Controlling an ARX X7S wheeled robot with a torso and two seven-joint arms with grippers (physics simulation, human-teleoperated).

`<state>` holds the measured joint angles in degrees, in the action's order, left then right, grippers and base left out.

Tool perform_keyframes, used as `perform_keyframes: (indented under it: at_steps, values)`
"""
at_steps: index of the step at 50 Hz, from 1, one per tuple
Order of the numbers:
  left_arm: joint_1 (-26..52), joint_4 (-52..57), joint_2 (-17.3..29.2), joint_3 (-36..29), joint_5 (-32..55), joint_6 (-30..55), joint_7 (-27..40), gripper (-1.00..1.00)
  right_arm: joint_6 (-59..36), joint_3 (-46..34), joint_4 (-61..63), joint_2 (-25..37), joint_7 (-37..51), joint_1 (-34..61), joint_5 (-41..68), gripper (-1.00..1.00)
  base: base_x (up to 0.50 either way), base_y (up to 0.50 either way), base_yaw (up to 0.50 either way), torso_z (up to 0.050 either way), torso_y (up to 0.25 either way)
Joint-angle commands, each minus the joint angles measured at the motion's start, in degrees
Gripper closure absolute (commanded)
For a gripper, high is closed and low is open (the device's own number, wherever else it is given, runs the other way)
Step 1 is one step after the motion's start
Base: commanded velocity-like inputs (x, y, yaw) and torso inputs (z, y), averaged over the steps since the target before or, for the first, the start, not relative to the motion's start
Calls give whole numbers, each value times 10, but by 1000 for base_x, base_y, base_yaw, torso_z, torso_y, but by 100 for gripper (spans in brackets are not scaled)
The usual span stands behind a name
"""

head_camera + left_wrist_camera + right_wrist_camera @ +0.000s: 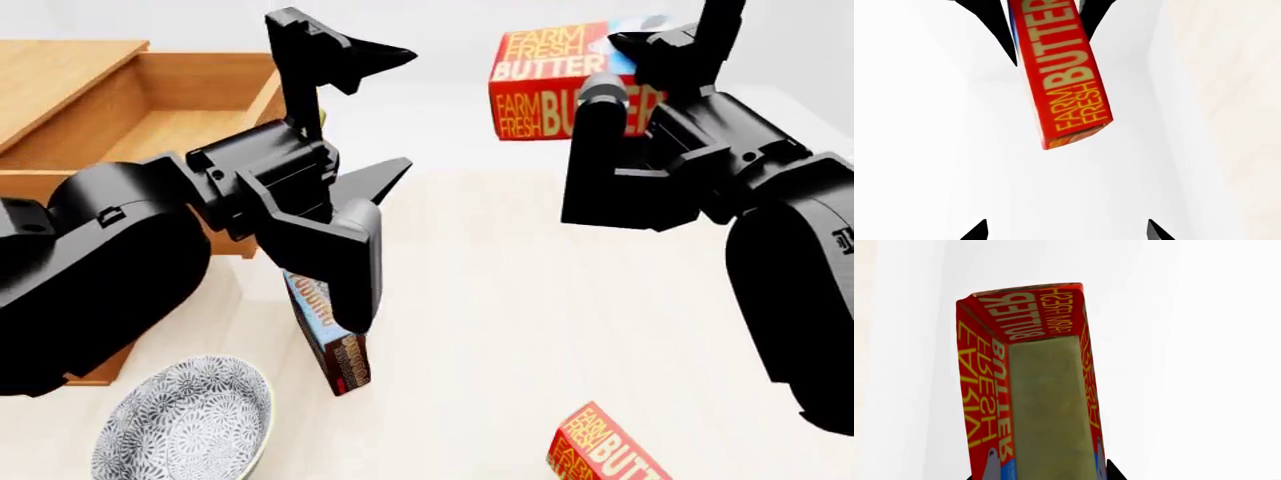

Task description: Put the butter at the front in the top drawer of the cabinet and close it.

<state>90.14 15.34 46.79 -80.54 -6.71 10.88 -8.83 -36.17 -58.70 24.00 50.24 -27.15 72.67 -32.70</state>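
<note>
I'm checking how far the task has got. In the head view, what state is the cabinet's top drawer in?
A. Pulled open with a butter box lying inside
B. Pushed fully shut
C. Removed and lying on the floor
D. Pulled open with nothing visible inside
D: the top drawer of the cabinet stands pulled out, its visible wooden floor bare, while the right gripper holds one butter box up in the air.
</note>
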Motion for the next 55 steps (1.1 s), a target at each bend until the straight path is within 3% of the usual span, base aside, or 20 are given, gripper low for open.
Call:
perform_keyframes:
  at_steps: [1, 25, 55]
  values:
    - [-13, -11, -10, 1, 10, -5, 8, -100, -3, 16, 10, -7, 7, 0, -35, 100, 0, 0, 0, 10, 0]
    - [-29, -14, -21, 1, 13, -12, 18, -100, -110, 27, 50, -52, -50, -20, -28, 100, 0, 0, 0, 0, 1]
    - [-38, -24, -32, 3, 5, -15, 31, -100, -132, 21, 70, -83, -85, -18, -18, 100, 0, 0, 0, 0, 1]
